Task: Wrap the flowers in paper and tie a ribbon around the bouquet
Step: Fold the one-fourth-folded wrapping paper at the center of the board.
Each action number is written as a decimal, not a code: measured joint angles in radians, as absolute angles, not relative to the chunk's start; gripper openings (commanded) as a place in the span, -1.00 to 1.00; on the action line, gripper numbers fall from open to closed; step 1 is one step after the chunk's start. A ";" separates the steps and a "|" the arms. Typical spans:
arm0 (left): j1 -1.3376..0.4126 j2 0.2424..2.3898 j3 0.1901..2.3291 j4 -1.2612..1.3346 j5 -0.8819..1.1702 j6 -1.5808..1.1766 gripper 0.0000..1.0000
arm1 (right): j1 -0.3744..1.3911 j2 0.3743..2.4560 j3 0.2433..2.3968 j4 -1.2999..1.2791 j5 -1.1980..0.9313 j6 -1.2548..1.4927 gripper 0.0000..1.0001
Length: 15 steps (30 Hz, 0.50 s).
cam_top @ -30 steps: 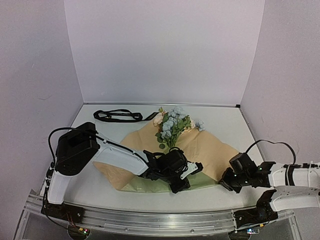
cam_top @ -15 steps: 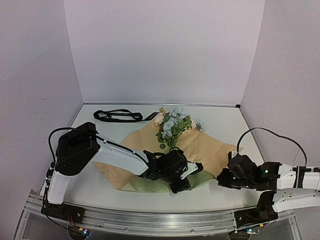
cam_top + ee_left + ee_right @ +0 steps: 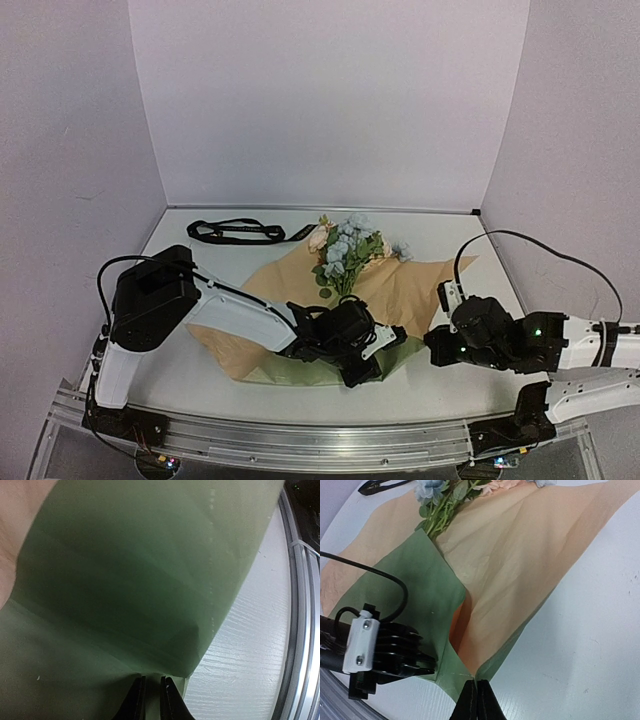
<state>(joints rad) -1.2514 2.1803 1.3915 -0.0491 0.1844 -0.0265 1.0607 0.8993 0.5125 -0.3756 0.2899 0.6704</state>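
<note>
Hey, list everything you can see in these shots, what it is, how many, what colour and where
flowers: one bunch, pale blue, pink and cream with green stems, lying on the paper, blooms toward the back
paper: one sheet, tan-peach with an olive-green face, mid-table, near part folded over the stems
ribbon: one, black, back left of the table, clear of the paper
table: one, white
rail: one, silver metal, along the near edge
walls: three, pale lilac, around the table
left gripper: one, black, jaws nearly closed on the folded green flap
right gripper: one, black, jaws closed at the paper's near edge, seemingly pinching it
</note>
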 measured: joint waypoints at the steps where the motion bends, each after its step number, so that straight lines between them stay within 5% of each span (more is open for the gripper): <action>1: -1.251 2.180 1.391 -0.048 0.185 -0.027 -0.77 | 1.063 0.899 0.519 -0.375 0.289 0.653 -1.00; 15: -1.246 2.166 1.340 0.020 0.218 -0.073 -0.69 | 1.116 0.926 0.574 -0.422 0.242 0.519 -1.00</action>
